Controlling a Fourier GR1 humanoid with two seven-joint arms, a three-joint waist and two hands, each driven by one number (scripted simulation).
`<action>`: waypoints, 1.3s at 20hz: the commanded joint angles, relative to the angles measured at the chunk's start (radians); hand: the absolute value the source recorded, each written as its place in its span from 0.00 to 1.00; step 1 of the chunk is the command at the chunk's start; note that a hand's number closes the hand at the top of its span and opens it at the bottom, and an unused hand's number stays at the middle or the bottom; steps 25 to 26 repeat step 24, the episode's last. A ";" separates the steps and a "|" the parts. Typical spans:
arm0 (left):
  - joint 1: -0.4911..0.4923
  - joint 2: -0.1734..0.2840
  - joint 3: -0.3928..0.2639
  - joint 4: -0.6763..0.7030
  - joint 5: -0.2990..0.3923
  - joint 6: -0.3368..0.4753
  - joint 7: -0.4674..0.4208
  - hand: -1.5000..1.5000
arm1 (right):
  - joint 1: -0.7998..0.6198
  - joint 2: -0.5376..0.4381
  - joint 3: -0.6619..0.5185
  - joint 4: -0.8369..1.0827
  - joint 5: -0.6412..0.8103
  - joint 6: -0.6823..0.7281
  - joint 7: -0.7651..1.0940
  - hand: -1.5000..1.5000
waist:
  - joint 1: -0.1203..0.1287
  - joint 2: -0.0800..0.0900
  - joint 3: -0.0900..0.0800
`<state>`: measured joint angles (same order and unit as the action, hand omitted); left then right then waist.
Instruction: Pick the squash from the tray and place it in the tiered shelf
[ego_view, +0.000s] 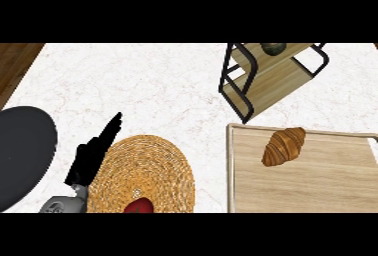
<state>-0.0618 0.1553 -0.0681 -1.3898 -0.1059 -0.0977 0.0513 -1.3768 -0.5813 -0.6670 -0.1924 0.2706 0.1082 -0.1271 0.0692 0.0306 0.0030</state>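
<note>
Nearest to me, left of the tray (232, 170), I see my left hand (94, 152) over the left edge of a round woven mat (144, 175). Its fingers are straight and lie together, pointing away from me, and they hold nothing. At the near edge of this mat there is a small red thing (138, 206); I cannot tell what it is. Further left of the mat lies a dark round plate (22, 155). My right hand does not show at all.

The tray itself is a pale wooden one on the white surface (133, 85). On it I find only a croissant (284, 145), in the far part of the tray. No squash is on the tray as far as it shows.

Beyond the tray stands the tiered shelf (255, 82), with black frame and wooden boards. On its upper board, at the far edge of the view, sits a dark green rounded thing (273, 48). I judge this is the squash, but it is cut off by the edge, so I am not sure. If it is, the placing seems done and only the drawing back of the arm is left.
</note>
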 joint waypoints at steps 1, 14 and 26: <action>0.009 -0.004 -0.011 -0.007 -0.004 -0.003 0.019 0.50 | 0.025 -0.117 -0.049 -0.008 -0.029 -0.087 0.032 0.00 | 0.004 0.007 0.000; 0.028 0.000 0.005 0.004 0.007 -0.011 -0.020 0.50 | 0.267 -0.397 -0.076 0.022 -0.049 0.244 -0.074 0.00 | -0.002 0.010 0.005; 0.007 -0.027 -0.024 0.005 -0.016 0.001 -0.023 0.50 | 0.359 -0.447 -0.047 0.020 -0.017 0.351 -0.172 0.00 | 0.007 0.013 0.006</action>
